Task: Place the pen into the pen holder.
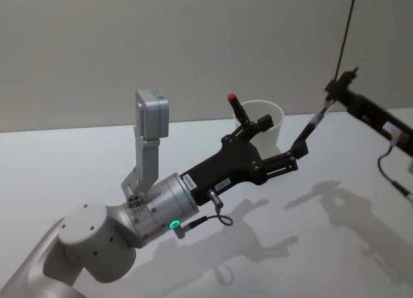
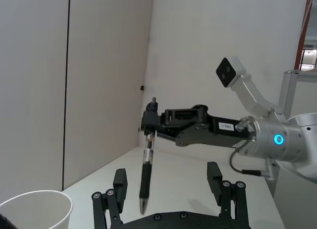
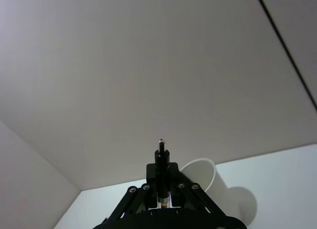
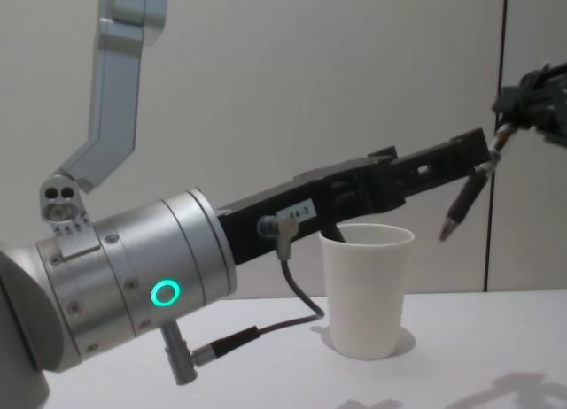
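Note:
The pen is dark and hangs slanted, tip down, with my right gripper shut on its upper end. The pen holder is a white paper cup standing upright on the table. In the chest view the pen is to the right of the cup, its tip at about rim height. My left gripper reaches forward over the cup, open. In the left wrist view the pen hangs beyond the spread left gripper, held by the right gripper. The right wrist view shows the right gripper on the pen, the cup beyond.
The white table stretches out around the cup, with a plain wall behind it. The bulky silver left arm fills the near left of the chest view. A dark seam runs down the wall behind the right arm.

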Action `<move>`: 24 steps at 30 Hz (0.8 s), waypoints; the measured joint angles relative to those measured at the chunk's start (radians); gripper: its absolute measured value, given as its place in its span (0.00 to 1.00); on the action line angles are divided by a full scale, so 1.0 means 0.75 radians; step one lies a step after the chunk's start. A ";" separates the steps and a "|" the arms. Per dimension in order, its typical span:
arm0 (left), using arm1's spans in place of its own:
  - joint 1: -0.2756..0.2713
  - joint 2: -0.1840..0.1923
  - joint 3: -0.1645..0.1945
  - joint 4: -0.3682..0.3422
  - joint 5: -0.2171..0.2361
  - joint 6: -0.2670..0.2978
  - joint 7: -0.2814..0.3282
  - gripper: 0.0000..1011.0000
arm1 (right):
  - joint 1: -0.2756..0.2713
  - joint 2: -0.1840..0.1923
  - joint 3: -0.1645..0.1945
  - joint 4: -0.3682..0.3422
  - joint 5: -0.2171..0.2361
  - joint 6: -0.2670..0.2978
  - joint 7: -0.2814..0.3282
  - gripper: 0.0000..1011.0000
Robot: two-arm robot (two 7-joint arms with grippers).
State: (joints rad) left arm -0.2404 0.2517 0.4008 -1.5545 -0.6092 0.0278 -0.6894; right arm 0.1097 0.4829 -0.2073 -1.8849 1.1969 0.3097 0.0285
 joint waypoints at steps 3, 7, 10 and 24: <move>0.000 0.000 0.000 0.000 0.000 0.000 0.000 0.99 | 0.029 0.001 0.004 0.033 -0.047 -0.030 0.013 0.13; 0.000 0.000 0.000 0.000 0.000 0.000 0.000 0.99 | 0.075 -0.003 0.007 0.080 -0.115 -0.066 0.038 0.13; 0.000 0.000 0.000 0.000 0.000 0.000 0.000 0.99 | 0.100 -0.008 0.007 0.105 -0.150 -0.082 0.055 0.13; 0.000 0.000 0.000 0.000 0.000 0.000 0.000 0.99 | 0.252 -0.064 -0.020 0.275 -0.350 -0.148 0.192 0.13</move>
State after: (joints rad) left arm -0.2404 0.2518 0.4008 -1.5545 -0.6091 0.0278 -0.6894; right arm 0.2986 0.4347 -0.2225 -1.6789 0.9341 0.1985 0.1726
